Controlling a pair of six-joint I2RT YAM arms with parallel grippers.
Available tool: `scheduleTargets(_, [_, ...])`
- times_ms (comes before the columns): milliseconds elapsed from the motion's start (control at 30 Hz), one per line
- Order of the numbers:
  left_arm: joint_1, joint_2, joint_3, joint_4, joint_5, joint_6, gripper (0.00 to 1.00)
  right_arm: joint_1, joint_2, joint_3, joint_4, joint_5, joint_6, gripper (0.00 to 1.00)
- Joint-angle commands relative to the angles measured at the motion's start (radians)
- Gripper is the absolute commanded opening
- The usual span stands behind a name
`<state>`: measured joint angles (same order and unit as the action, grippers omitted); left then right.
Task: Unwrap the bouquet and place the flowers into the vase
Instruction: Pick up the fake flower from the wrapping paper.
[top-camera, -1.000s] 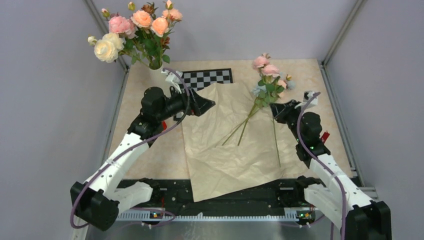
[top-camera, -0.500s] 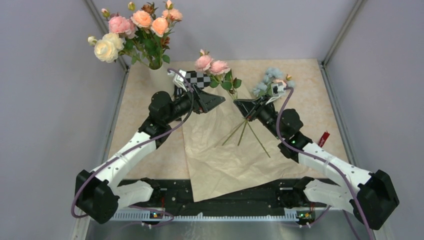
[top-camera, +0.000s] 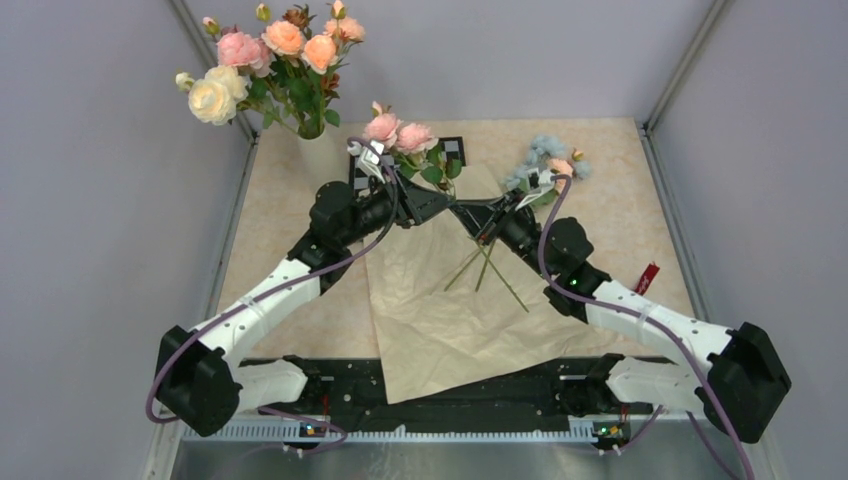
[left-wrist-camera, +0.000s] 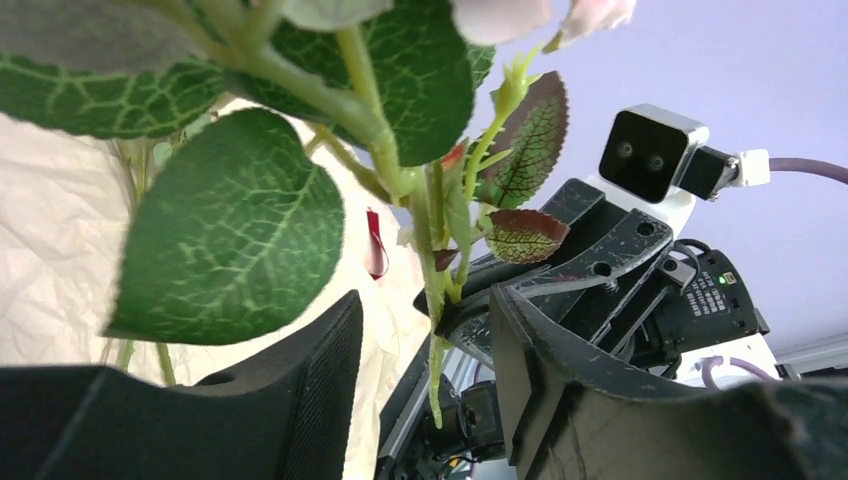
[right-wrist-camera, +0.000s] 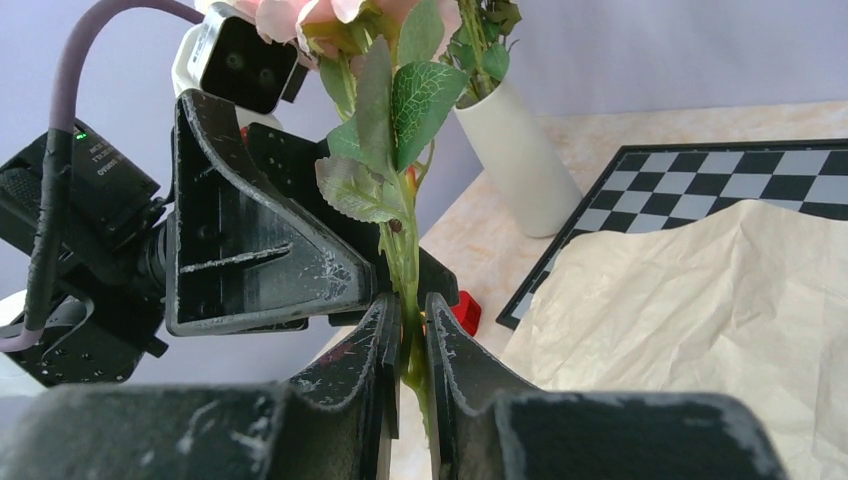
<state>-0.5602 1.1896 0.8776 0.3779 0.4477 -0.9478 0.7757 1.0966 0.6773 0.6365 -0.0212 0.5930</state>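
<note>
Centrally, over the far half of the counter (top-camera: 270, 200), both arms are seen meeting tip to tip.

Right fingers (right-wrist-camera: 460, 380): closed tight on the green stem of a pink-bloomed sprig (top-camera: 400, 133). The sprig is held clear of the paper, with its leaves and blooms standing above the grip and leaning toward the vase side.

Left fingers (left-wrist-camera: 310, 390): set on either side of the same stem, close beside the right grip. A gap shows on both sides of the stem, so they are parted and no hold is made.

Wrapping paper (top-camera: 450, 310): crinkled, tan, spread flat and unwrapped down the middle of the counter, its near edge lapping over the dark strip between the arm bases. Loose thin stems (top-camera: 490, 265) are seen lying on it by the right wrist.

Pale blue blooms (top-camera: 545, 160) are noted just beyond the right wrist camera. Whether they rest on the counter cannot be told.

White vase (right-wrist-camera: 520, 170): upright at the far left corner, apart from the held sprig and filled with larger cream, pink and peach roses (top-camera: 285, 40).

Chessboard (right-wrist-camera: 740, 180): flat beside the vase, partly covered by the paper's far edge.
</note>
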Motion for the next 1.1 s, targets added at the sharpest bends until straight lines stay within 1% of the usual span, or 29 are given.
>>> scheduleTargets(0, [-0.010,0.002,0.049,0.058,-0.016,0.003,0.51,0.024,0.014,0.057,0.070,-0.016,-0.020,0.00])
scheduleTargets(200, [-0.011,-0.011,0.049,0.061,-0.040,0.008,0.40,0.035,0.030,0.056,0.068,-0.032,-0.018,0.00])
scheduleTargets(333, [-0.012,-0.012,0.049,0.057,-0.046,0.011,0.31,0.044,0.034,0.050,0.067,-0.034,-0.015,0.00])
scheduleTargets(600, [-0.012,-0.007,0.050,0.055,-0.047,0.010,0.17,0.056,0.040,0.048,0.065,-0.022,-0.016,0.00])
scheduleTargets(667, [-0.011,-0.006,0.053,0.050,-0.047,0.014,0.10,0.056,0.040,0.045,0.065,-0.019,-0.017,0.00])
scheduleTargets(733, [-0.011,-0.007,0.054,0.040,-0.049,0.020,0.01,0.056,0.041,0.044,0.059,-0.015,-0.016,0.00])
scheduleTargets(933, [-0.011,-0.018,0.062,0.000,-0.056,0.062,0.00,0.056,0.022,0.041,0.020,0.004,-0.015,0.00])
scheduleTargets(967, [-0.012,-0.025,0.068,-0.016,-0.057,0.081,0.00,0.056,0.015,0.034,0.016,0.009,-0.016,0.01])
scheduleTargets(1000, [-0.011,-0.029,0.076,-0.040,-0.063,0.094,0.00,0.057,0.005,0.025,0.017,0.015,-0.016,0.05])
scheduleTargets(1067, [-0.012,-0.038,0.096,-0.095,-0.071,0.140,0.00,0.056,-0.015,0.004,0.015,0.017,-0.016,0.18])
